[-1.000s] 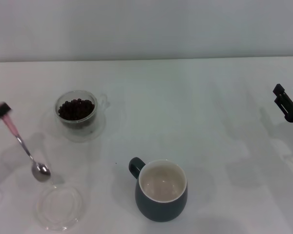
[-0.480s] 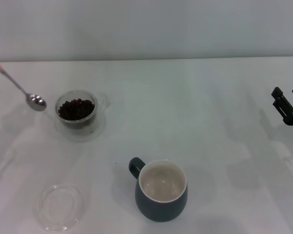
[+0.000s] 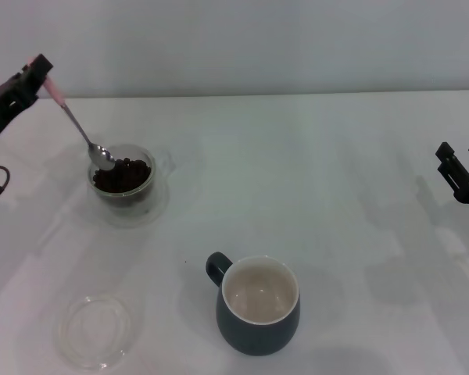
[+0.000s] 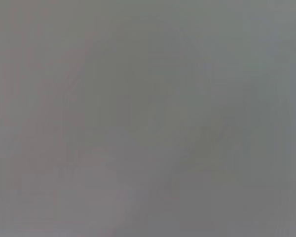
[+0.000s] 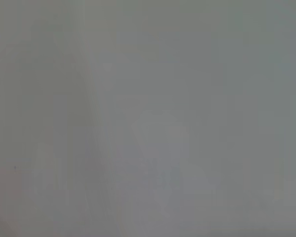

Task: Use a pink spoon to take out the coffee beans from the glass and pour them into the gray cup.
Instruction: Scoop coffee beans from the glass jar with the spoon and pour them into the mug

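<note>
**A:** Head view first. The left gripper (image 3: 41, 69) comes in from the far left edge, its fingers clamped on the pink end of the pink spoon (image 3: 80, 129). The spoon slants down and to the right, and its silver bowl sits right at the back-left rim of the glass (image 3: 123, 181), touching or just over the coffee beans (image 3: 125, 173) — can't tell which.

**B:** And where's the gray cup?

**A:** The gray cup (image 3: 257, 306) is near the front edge, about mid-counter, handle pointing back-left, cream inside looks bare. It's well apart from the glass, with open white counter (image 3: 313, 172) between them. A flat clear dish (image 3: 94, 330) lies at the front left, below the glass and left of the cup, well apart from both.

**B:** Right arm doing anything?

**A:** The right gripper (image 3: 463, 166) hangs at the far right edge, fingers apart, nothing in them. Lots of free counter between it and the cup. The back edge of the counter meets the wall just behind the glass, so that side is tighter.

**B:** Wrist views?

**A:** Left wrist view: plain gray blur, nothing to make out. Right wrist view: same, just pale gray.
</note>
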Robot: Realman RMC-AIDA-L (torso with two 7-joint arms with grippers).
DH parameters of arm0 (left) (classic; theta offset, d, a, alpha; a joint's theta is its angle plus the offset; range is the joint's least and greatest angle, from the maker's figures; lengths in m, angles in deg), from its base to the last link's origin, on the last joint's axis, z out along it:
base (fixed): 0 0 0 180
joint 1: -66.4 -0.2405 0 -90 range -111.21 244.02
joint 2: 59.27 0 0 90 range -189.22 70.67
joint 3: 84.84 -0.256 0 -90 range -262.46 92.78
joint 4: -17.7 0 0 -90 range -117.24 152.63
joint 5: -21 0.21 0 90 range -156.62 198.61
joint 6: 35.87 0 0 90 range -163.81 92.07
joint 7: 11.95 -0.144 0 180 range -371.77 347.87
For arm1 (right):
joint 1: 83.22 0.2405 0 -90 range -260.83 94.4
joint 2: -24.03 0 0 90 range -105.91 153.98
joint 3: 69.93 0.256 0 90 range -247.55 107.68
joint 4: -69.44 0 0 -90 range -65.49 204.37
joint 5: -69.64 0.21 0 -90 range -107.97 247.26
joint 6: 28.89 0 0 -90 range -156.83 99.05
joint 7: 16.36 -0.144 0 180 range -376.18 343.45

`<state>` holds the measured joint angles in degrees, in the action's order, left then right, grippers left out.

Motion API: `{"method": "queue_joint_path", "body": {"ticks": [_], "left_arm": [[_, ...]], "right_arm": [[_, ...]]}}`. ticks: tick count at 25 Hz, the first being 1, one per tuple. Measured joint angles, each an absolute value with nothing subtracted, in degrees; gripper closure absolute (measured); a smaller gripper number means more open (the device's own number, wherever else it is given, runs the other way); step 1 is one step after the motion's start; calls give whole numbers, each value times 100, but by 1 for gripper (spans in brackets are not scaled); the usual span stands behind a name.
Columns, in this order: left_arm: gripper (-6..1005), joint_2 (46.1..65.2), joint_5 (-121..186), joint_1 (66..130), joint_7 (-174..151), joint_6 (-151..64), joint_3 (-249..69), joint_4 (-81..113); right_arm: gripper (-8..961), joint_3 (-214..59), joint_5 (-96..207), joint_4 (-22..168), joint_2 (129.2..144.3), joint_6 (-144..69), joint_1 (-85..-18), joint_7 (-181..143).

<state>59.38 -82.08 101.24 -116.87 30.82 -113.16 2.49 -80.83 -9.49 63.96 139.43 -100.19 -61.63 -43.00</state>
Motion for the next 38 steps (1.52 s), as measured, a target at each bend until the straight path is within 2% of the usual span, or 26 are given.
{"method": "queue_joint_path", "body": {"ticks": [17,38], "left_arm": [[863,5991,-8247,10624,-13374,2269,-11358,1004],[864,6008,-8577,10618,-12713,1842,-11309,1408]], "right_arm": [[328,-8083,-811,6423,13943,-10008,-6136,-4300],[329,-8021,-805,6404,13943,-9946,-6142,-4300]]}}
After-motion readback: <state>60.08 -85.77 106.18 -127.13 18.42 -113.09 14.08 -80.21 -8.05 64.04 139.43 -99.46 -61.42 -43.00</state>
